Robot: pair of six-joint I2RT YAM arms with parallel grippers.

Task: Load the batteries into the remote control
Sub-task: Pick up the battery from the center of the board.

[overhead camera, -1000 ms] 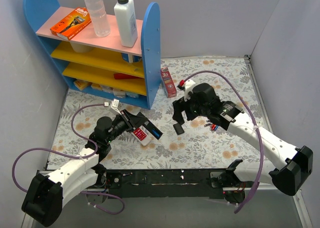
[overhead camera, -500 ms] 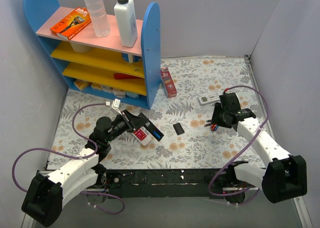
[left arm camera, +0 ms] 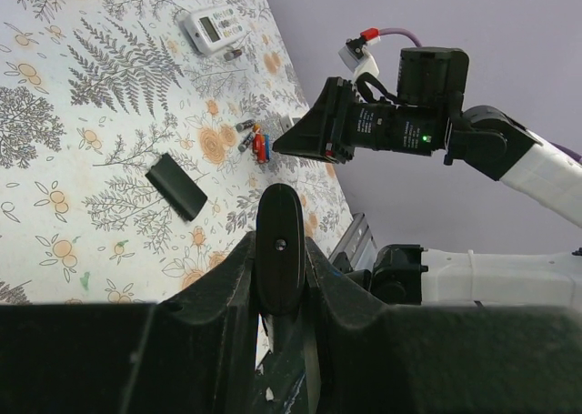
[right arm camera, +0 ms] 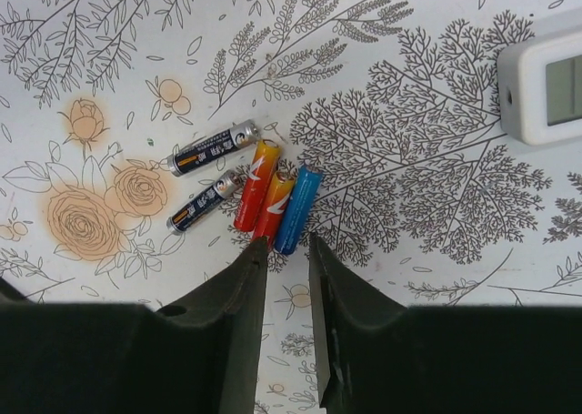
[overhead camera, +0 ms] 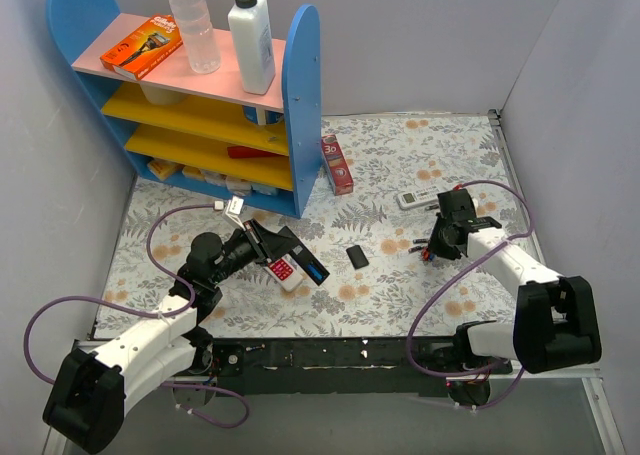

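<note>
My left gripper (left arm camera: 278, 243) is shut on the black remote control (left arm camera: 278, 259), held off the table at the left (overhead camera: 298, 253). Several batteries (right arm camera: 259, 194) lie in a cluster on the floral cloth: two dark, two red-orange, one blue (right arm camera: 297, 209). My right gripper (right arm camera: 286, 243) points down with its tips at the near ends of the orange and blue cells; its jaws stand a narrow gap apart with nothing between them. In the top view the right gripper (overhead camera: 432, 247) hangs over the cluster. From the left wrist view the batteries (left arm camera: 255, 144) lie just in front of the right gripper's tips.
A small black battery cover (overhead camera: 356, 256) lies mid-table. A white remote (overhead camera: 418, 199) lies just beyond the batteries. A red-and-white remote (overhead camera: 283, 270) sits by the left gripper. A blue shelf unit (overhead camera: 210, 105) and a red box (overhead camera: 337, 164) stand at the back left.
The right arm has swung from the table's middle to the right and come down over the batteries, its jaws narrowing. The left arm and the remote have stayed put.
</note>
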